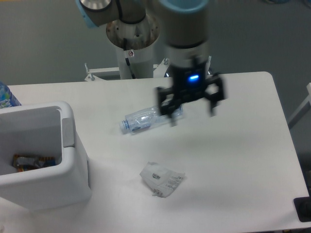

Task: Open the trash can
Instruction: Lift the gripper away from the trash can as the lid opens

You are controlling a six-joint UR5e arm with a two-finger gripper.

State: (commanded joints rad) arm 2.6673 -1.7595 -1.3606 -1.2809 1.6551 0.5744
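The trash can [73,179] is a large white boxy bin at the table's left front. Its top shows open: I see into it, with dark wrappers [31,161] at the bottom. A small grey tab [68,131] sits on its right rim. My gripper [192,111] hangs above the middle of the table, well to the right of the bin. Its black fingers [167,108] are spread apart and hold nothing. It hovers over the right end of a clear plastic bottle [143,121] lying on its side.
A crumpled white wrapper [162,178] lies on the table in front of the bottle. A blue object [7,96] shows at the far left edge behind the bin. A black item [303,208] sits at the table's right front corner.
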